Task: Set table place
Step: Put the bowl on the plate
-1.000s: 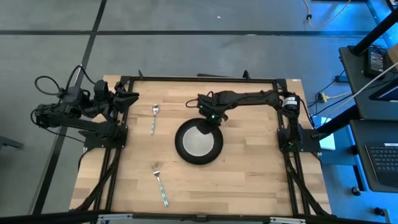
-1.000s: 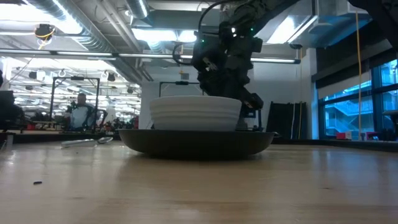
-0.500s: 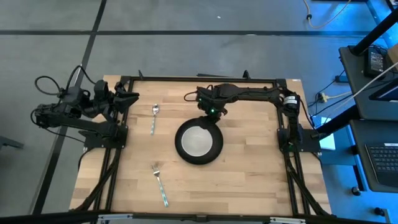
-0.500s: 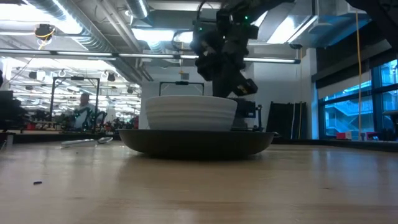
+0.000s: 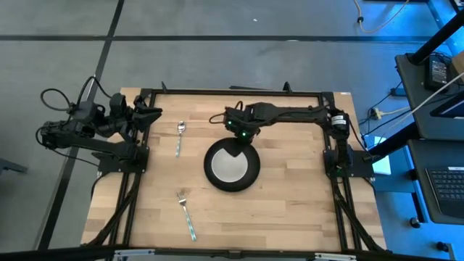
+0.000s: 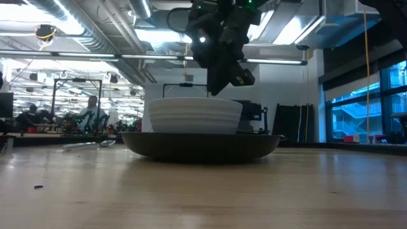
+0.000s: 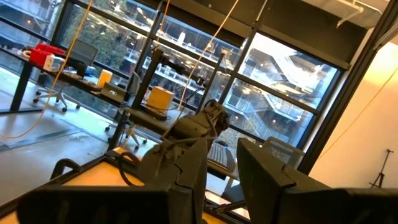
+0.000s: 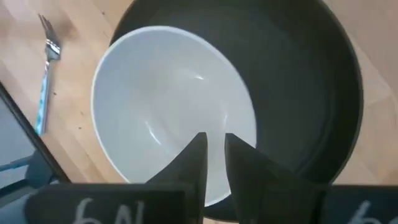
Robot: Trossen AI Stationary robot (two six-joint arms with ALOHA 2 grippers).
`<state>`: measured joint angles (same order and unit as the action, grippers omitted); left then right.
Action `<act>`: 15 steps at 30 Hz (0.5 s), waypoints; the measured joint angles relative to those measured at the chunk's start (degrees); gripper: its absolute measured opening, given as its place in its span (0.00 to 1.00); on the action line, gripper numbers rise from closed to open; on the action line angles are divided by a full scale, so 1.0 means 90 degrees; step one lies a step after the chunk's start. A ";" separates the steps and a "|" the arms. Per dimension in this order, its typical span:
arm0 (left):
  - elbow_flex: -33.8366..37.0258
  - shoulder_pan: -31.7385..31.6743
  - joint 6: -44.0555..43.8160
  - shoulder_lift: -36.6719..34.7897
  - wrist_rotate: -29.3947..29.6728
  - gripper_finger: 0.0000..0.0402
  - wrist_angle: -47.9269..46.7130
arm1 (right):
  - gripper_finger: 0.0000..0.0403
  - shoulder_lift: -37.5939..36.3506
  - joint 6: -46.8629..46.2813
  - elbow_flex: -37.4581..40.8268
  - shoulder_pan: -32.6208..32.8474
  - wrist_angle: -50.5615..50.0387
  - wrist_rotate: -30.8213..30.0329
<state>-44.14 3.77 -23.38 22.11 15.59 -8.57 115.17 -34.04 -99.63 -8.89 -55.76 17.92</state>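
Wood table (image 5: 290, 196) bears plate (image 5: 250, 176); spoon (image 5: 180, 135); fork (image 5: 185, 212).

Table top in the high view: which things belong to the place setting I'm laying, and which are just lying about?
For the job:
- black plate
- white bowl sitting on the plate
- spoon
- fork
- right claw, above the plate's far edge, holding nothing

Just about:
- dark speck on the wood table
- left claw, parked at the table's left edge
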 joint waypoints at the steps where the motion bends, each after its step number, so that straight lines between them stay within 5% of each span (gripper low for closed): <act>1: 0.0000 0.0000 0.0000 0.0000 0.0000 0.21 0.0001 | 0.13 0.0001 0.0001 0.0007 0.0030 0.0023 -0.0019; 6: 0.0000 0.0000 0.0000 0.0001 0.0000 0.21 0.0003 | 0.02 -0.0007 -0.0018 0.0005 0.0124 0.0178 -0.0034; 15: 0.0001 0.0001 -0.0005 0.0002 0.0000 0.21 0.0001 | 0.01 0.0482 -0.0036 0.0005 0.0156 0.0123 -0.0003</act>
<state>-44.13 3.78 -23.42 22.13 15.59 -8.56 119.51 -34.37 -99.59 -7.49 -54.65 17.90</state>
